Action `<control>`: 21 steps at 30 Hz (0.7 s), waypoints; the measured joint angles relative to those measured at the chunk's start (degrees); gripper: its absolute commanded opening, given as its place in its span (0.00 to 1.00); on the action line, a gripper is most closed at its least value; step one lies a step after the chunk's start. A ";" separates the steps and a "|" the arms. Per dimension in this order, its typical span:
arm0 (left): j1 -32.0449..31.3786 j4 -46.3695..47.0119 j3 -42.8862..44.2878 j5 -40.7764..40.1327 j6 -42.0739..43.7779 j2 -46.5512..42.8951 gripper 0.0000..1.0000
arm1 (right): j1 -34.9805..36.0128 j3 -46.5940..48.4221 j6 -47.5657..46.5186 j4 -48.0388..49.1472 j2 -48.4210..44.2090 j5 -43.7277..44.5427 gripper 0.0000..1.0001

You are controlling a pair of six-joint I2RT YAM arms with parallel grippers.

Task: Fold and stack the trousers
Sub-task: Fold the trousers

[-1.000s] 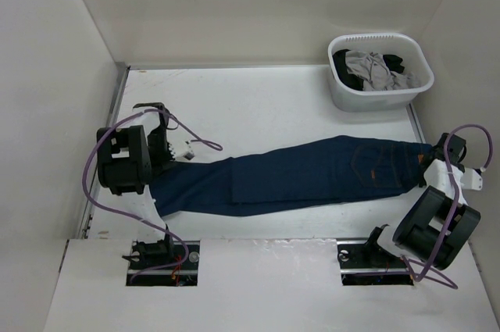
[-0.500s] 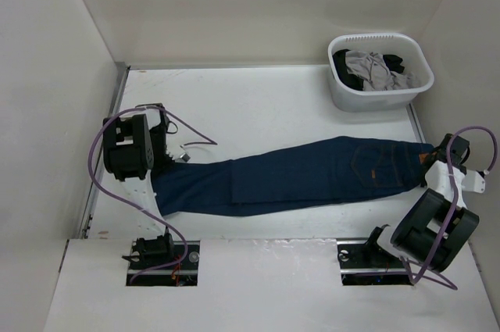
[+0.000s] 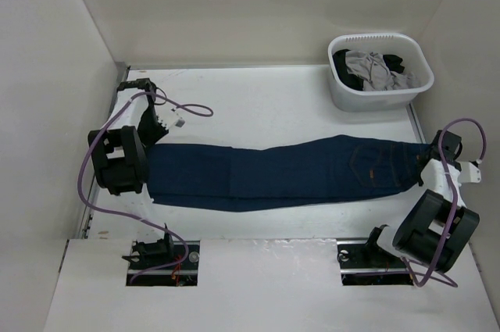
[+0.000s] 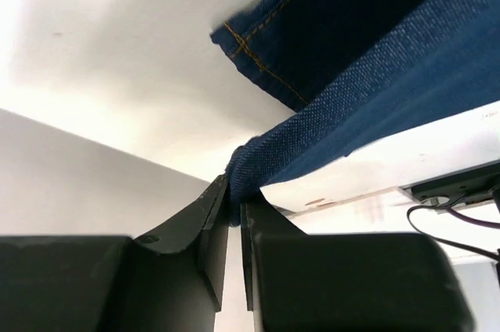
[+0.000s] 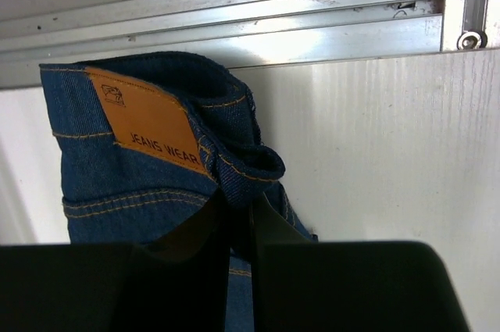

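While the trousers (image 3: 281, 176) lie stretched out on the desk (image 3: 258, 105), nearer than the basket (image 3: 375, 100), the left jaws pinch a leg hem (image 4: 251, 162) and the right jaws pinch the waistband (image 5: 234, 162); folding and stacking remain.

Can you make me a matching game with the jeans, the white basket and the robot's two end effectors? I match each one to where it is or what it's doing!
1. jeans
2. white basket
3. left end effector
4. right end effector

A. shut on the waistband
B. stretched long between both arms
C. shut on a leg end
D. far right corner, holding grey and black clothes

Pairs: 1-B, 2-D, 3-C, 4-A
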 measured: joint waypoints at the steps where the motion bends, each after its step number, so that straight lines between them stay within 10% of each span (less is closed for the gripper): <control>1: 0.00 -0.44 0.83 0.13 0.35 0.02 0.05 | 0.20 -0.02 -0.46 0.09 0.00 0.09 0.00; 7: -0.44 -2.71 2.36 0.11 1.36 1.60 0.12 | 0.09 -0.68 -2.12 1.20 -0.02 0.00 0.03; 14: 1.66 -2.64 2.36 -0.79 1.29 6.91 0.51 | 0.09 -1.31 -4.22 4.02 0.02 -1.64 0.90; 21: 3.13 -0.44 2.43 -1.97 0.63 1.01 0.54 | 0.15 -1.44 -7.61 5.57 3.78 -4.48 1.00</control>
